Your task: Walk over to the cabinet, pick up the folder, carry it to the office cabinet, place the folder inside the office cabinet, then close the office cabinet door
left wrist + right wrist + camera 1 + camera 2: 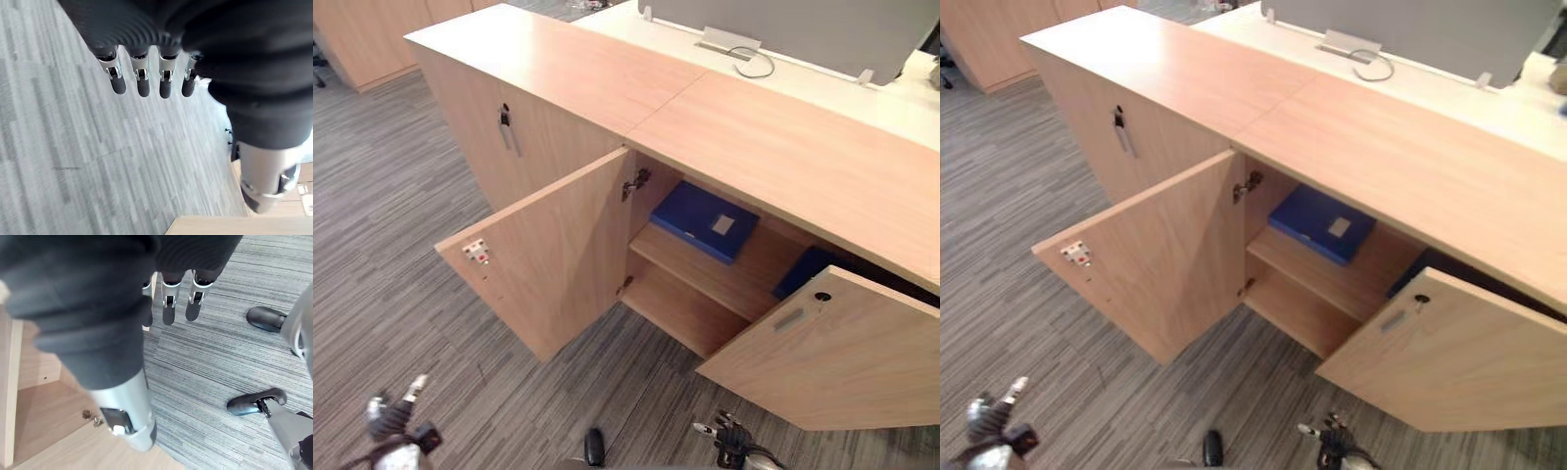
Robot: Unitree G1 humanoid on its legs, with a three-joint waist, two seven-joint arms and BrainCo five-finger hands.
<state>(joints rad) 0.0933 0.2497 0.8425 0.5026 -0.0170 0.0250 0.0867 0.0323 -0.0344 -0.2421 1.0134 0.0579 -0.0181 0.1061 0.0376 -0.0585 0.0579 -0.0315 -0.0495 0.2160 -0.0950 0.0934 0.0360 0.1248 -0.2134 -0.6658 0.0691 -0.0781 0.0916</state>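
Folder (705, 221) flat on cabinet (558, 59) shelf (710, 279); right hand (732, 443) nearer than left hand (393, 421), both with fingers straight, empty.

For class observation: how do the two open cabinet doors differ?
The left door bears a white catch; the right door a grey plate and dark hole. The right door hides part of a blue item; the left door leaves the blue folder visible. Both: open, light wood.
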